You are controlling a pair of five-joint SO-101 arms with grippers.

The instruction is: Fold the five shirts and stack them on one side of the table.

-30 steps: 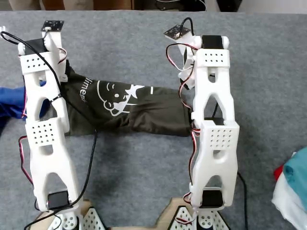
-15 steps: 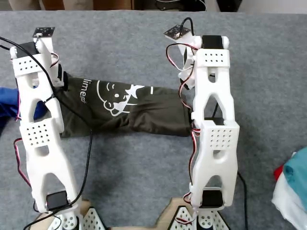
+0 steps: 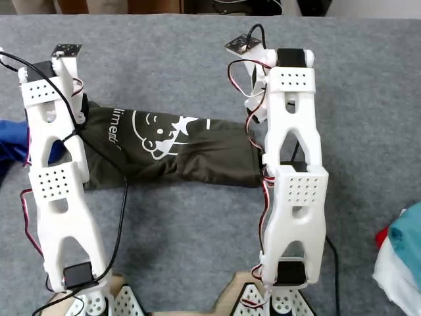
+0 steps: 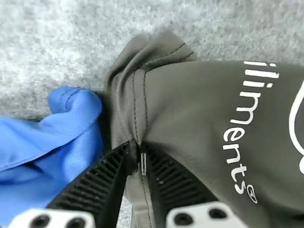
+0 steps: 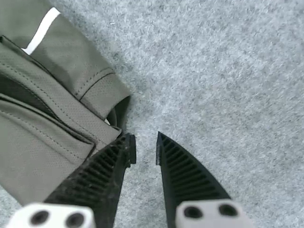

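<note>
Blue shirt (image 3: 10,141) partly beyond frame edge

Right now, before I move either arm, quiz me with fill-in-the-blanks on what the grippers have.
The left gripper is ___ on the dark shirt. The bunched cloth beside that pinch is ___. The right gripper is ___, with only grey table between its jaws.
Missing words: shut; blue; open.

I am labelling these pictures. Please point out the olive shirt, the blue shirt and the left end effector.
olive shirt (image 3: 197,164), high view, plain cloth below the print
blue shirt (image 4: 52,137), left wrist view, bunched fold
left end effector (image 4: 137,154), left wrist view, between its fingertips
</note>
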